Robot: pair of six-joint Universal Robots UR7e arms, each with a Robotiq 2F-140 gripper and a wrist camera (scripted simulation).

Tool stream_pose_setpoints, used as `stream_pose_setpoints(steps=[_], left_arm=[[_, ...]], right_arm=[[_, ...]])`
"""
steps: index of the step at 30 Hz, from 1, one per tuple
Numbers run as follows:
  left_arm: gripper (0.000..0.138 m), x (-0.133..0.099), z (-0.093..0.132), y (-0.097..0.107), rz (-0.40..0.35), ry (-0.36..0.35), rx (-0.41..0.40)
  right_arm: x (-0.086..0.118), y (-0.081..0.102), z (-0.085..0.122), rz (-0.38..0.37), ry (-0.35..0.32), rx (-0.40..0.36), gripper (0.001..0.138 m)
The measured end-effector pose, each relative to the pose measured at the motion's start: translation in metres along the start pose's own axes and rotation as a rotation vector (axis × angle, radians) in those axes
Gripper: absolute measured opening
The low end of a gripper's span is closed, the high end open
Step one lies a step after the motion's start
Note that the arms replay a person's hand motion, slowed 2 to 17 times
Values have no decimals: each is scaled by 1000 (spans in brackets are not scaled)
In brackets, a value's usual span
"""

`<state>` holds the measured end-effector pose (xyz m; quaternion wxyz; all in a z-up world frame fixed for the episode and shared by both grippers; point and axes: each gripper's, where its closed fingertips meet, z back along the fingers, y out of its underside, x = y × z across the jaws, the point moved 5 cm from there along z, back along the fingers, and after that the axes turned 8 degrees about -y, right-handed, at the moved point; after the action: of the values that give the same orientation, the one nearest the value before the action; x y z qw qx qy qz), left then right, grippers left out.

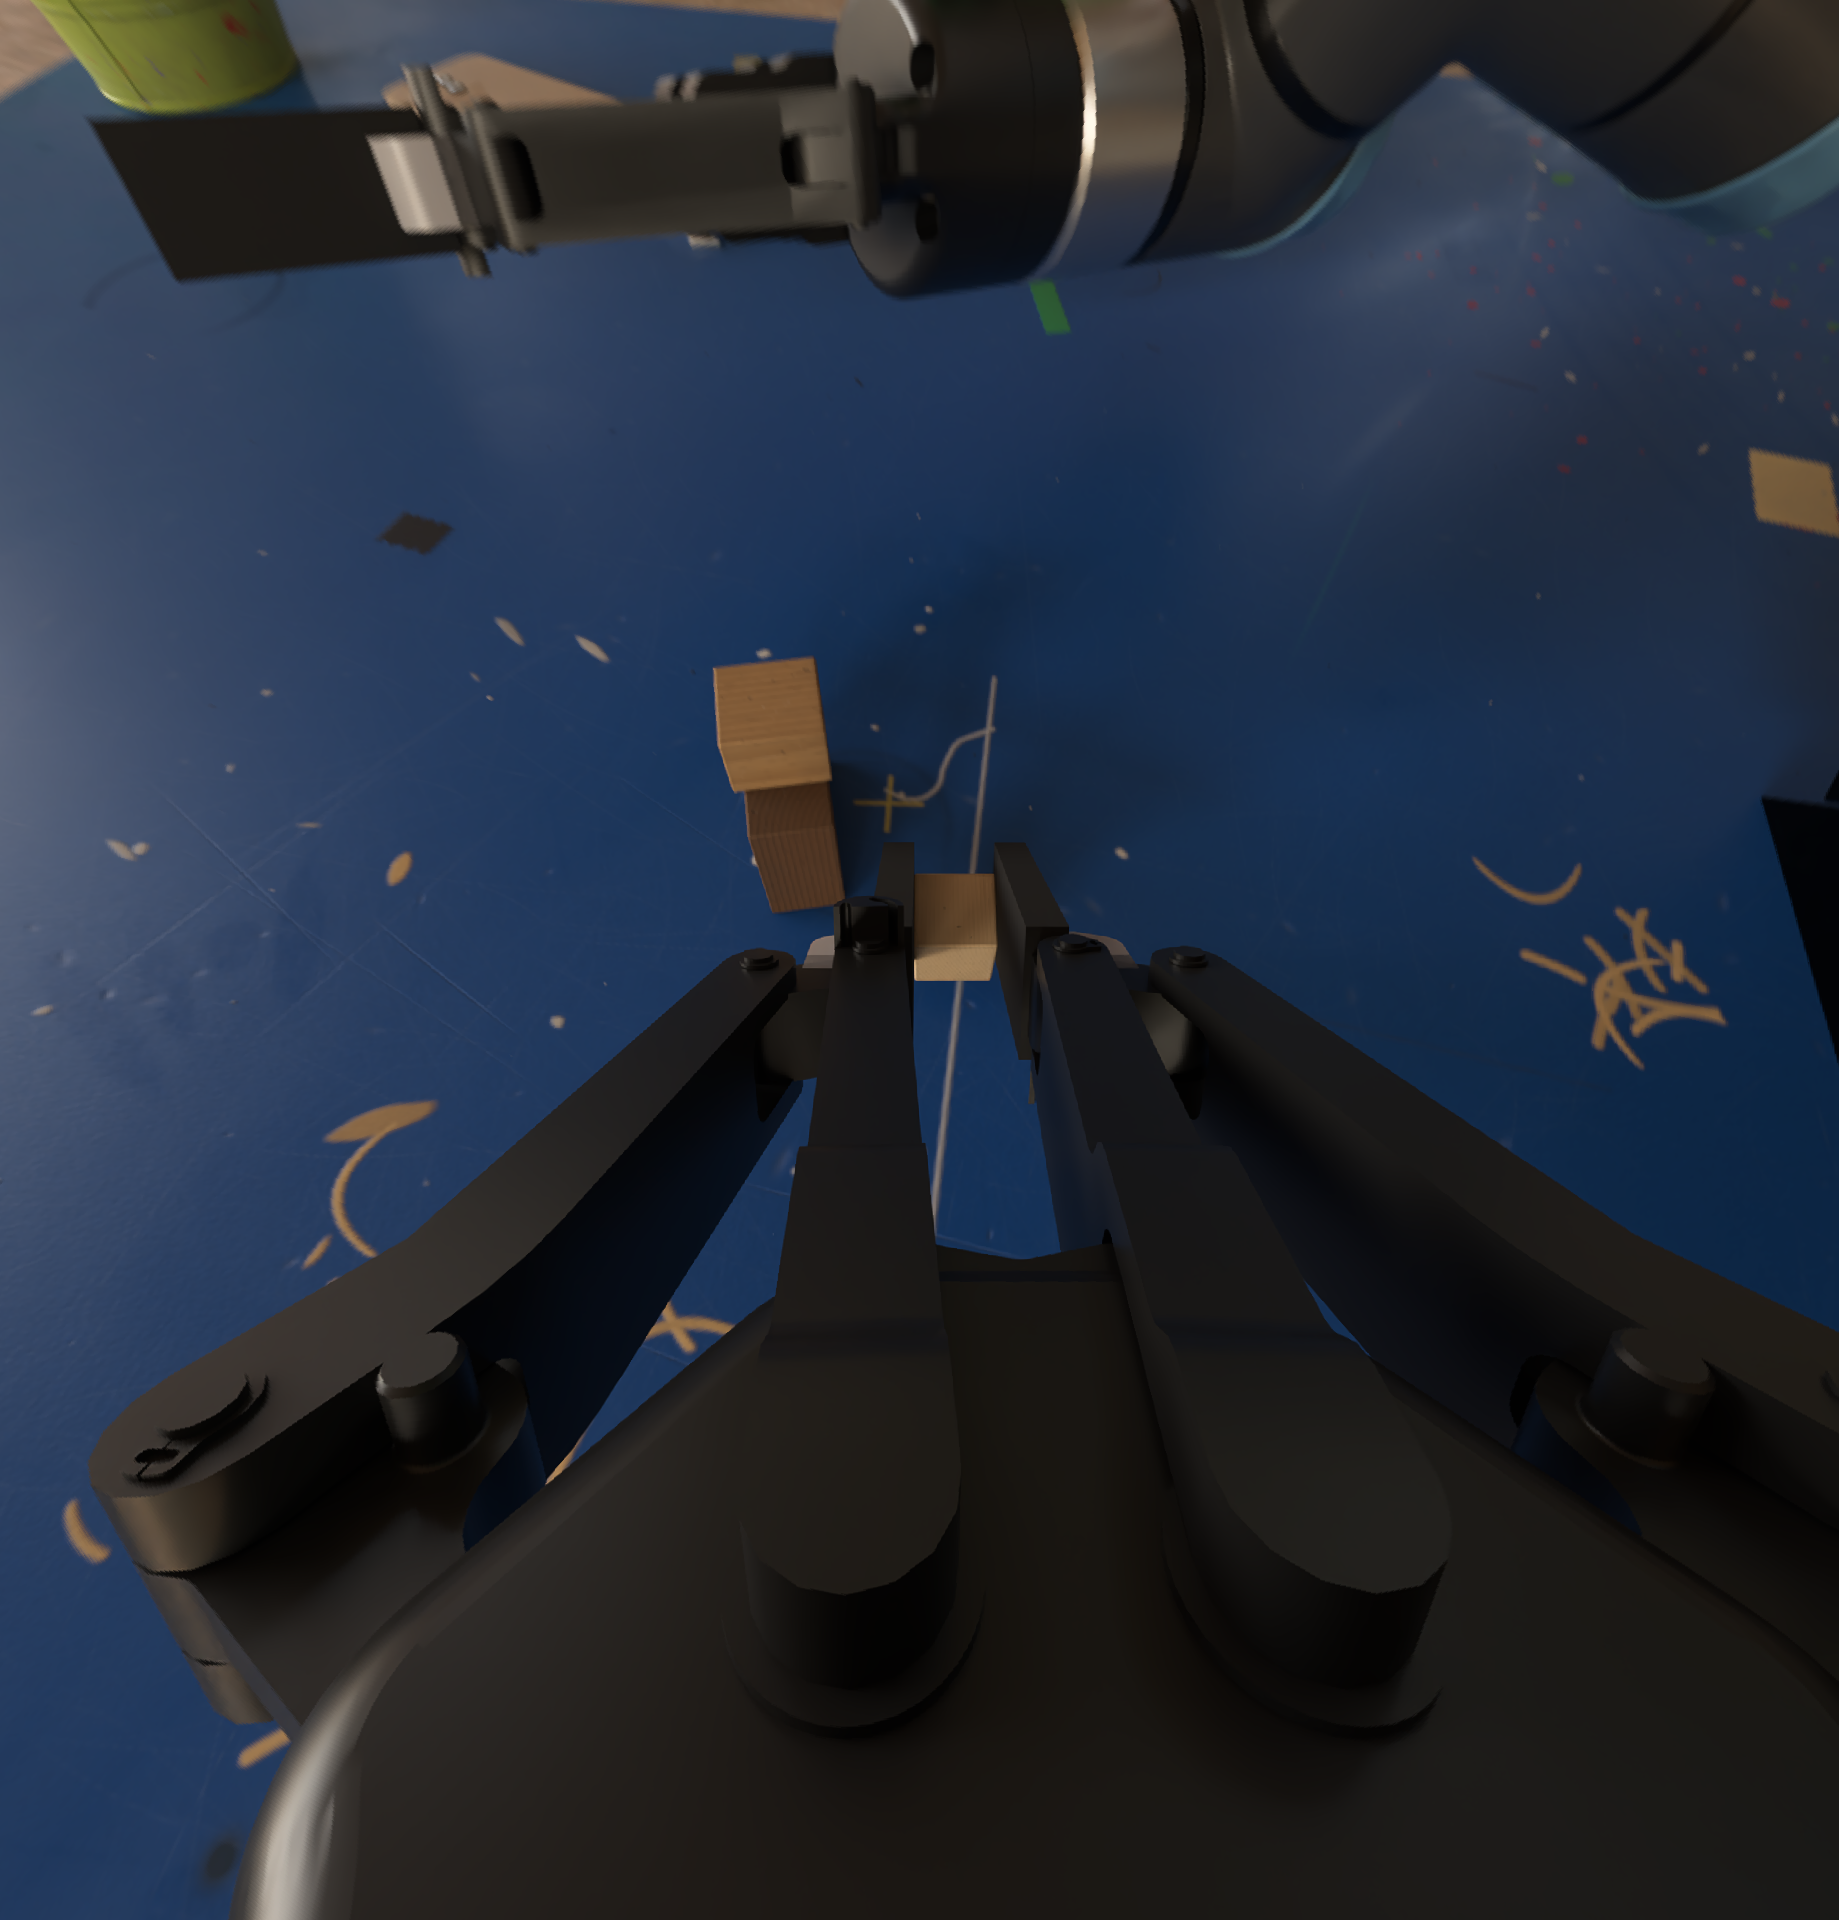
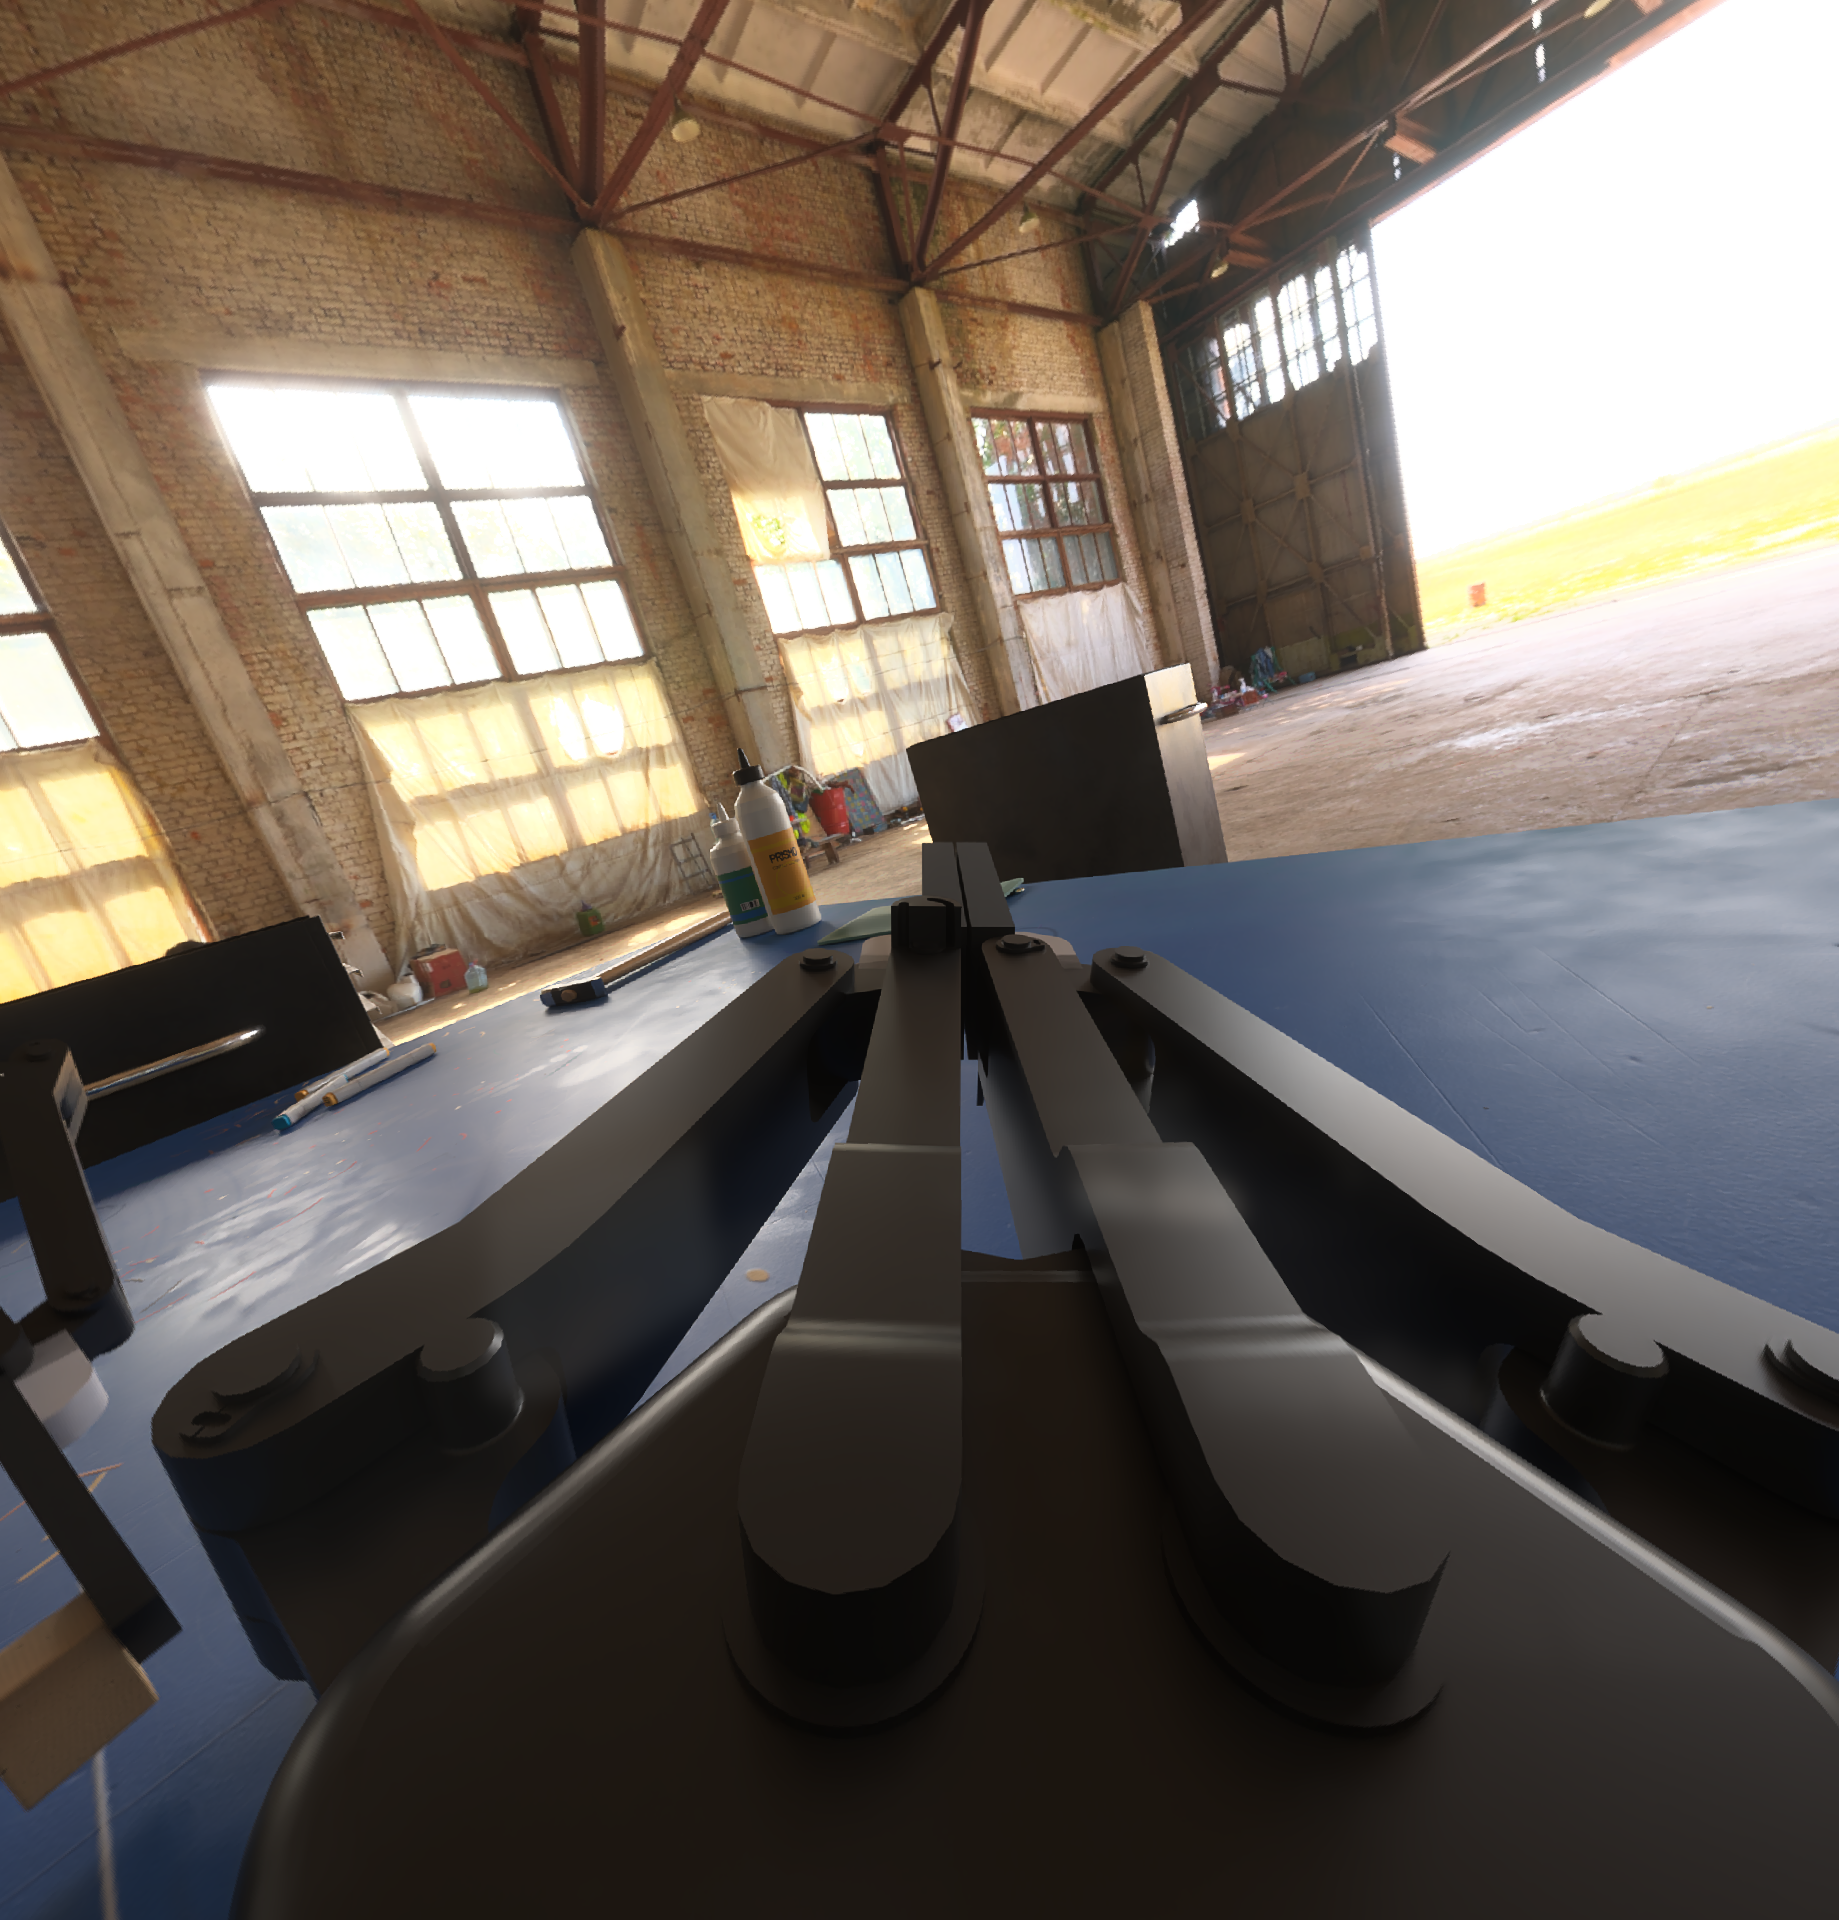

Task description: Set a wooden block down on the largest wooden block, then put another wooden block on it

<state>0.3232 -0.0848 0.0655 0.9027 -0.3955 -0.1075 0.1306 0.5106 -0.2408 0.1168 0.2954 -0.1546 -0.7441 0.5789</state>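
Observation:
My left gripper (image 1: 954,883) is shut on a small wooden block (image 1: 954,925) and holds it above the blue table (image 1: 1310,623). Just to its left stands a stack: a wooden block (image 1: 771,717) rests on top of a taller wooden block (image 1: 799,852). The held block is beside the stack, apart from it. My right gripper (image 2: 962,878) is shut and empty, held level above the table. It also shows across the top of the left wrist view (image 1: 219,192). The left gripper with its block (image 2: 47,1704) shows at the lower left of the right wrist view.
A green cup (image 1: 167,52) stands at the far left corner. A dark box (image 1: 1829,883) is at the right edge. Two glue bottles (image 2: 775,852), a hammer (image 2: 624,977), markers (image 2: 354,1086), a black box (image 2: 1060,779) and a black handled panel (image 2: 167,1018) lie farther off.

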Motion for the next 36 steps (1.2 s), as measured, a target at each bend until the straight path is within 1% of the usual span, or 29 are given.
stream_pose_setpoints(steps=[8,13,17,23,29,36], left_arm=[[20,14,18,-37,64,-111,-112],[20,24,22,-59,86,-167,-141],[20,29,16,-70,89,-190,-116],[20,32,4,-77,91,-211,-61],[20,32,-2,-81,95,-218,-24],[20,33,-7,-80,97,-205,19]], right_arm=[[0,0,0,-4,-1,3,1],[-1,0,0,-5,-1,4,1],[-1,0,0,-6,-1,3,1],[-1,0,0,-7,-2,2,1],[-1,0,0,-12,-3,2,1],[-2,1,-1,-20,-4,7,1]])
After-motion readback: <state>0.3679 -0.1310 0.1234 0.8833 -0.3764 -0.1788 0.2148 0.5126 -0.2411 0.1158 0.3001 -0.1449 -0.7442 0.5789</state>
